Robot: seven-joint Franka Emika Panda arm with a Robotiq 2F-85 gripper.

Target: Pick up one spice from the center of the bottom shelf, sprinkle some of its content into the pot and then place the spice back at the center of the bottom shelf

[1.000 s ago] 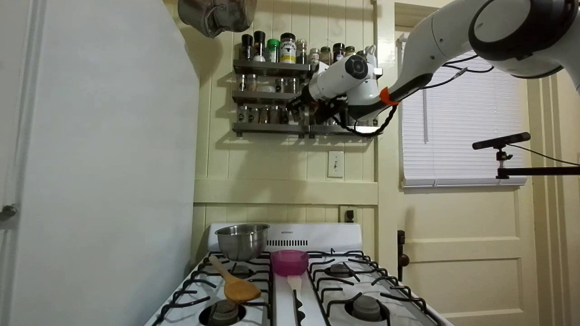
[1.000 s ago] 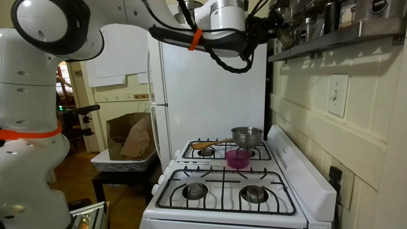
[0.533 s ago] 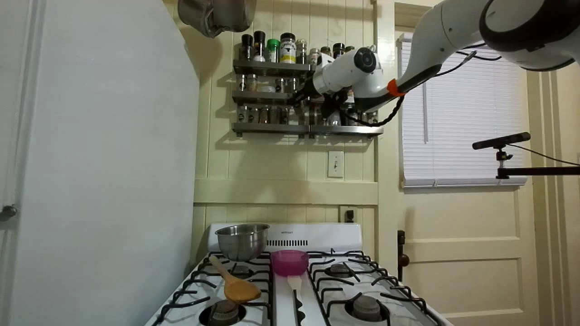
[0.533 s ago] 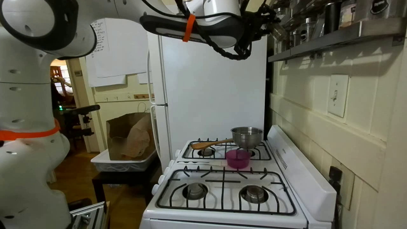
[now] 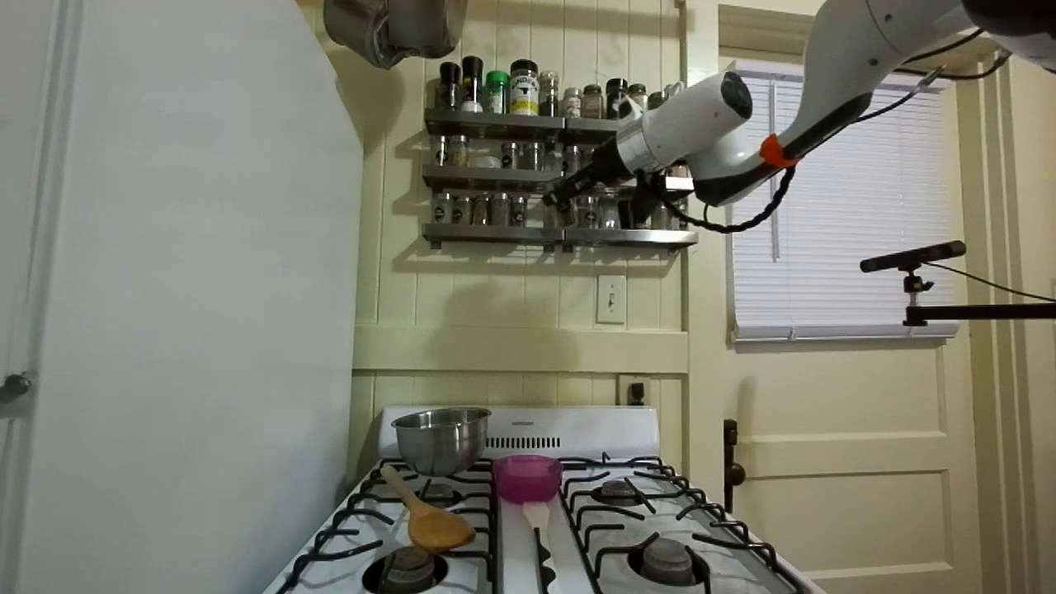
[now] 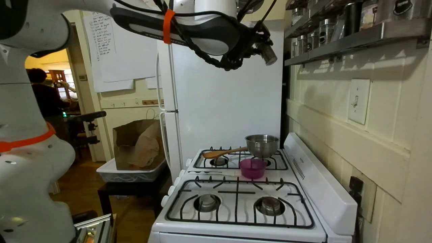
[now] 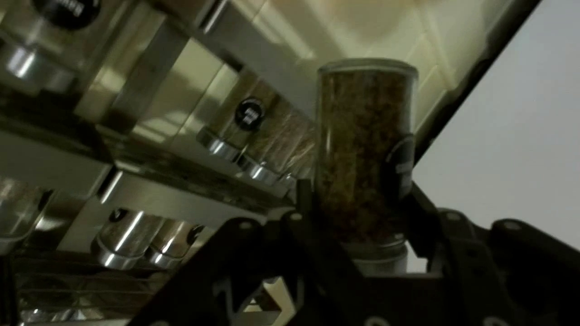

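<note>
My gripper (image 7: 362, 201) is shut on a spice jar (image 7: 362, 131), a clear glass jar with brown flakes and a black label. In an exterior view the jar (image 6: 269, 55) hangs tilted from the gripper (image 6: 260, 42), out in front of the rack and apart from it. In an exterior view the gripper (image 5: 563, 198) overlaps the middle of the bottom shelf (image 5: 493, 234). That shelf's rail also shows in an exterior view (image 6: 337, 48), with several jars on it. The shiny metal pot (image 5: 443, 445) stands on the back burner, lower down, and also shows in an exterior view (image 6: 262, 146).
A pink cup (image 5: 528, 480), a wooden spoon (image 5: 440, 528) and a brush (image 5: 538, 520) lie on the stove. The upper shelves (image 5: 493, 124) hold several jars. A white fridge (image 6: 226, 98) stands beside the stove. Metal pans (image 5: 400, 29) hang above. A camera arm (image 5: 912, 257) stands right.
My gripper has drawn back from the bottom shelf with the jar in it. The jar has moved out from beside the rail into the space in front of the rack.
</note>
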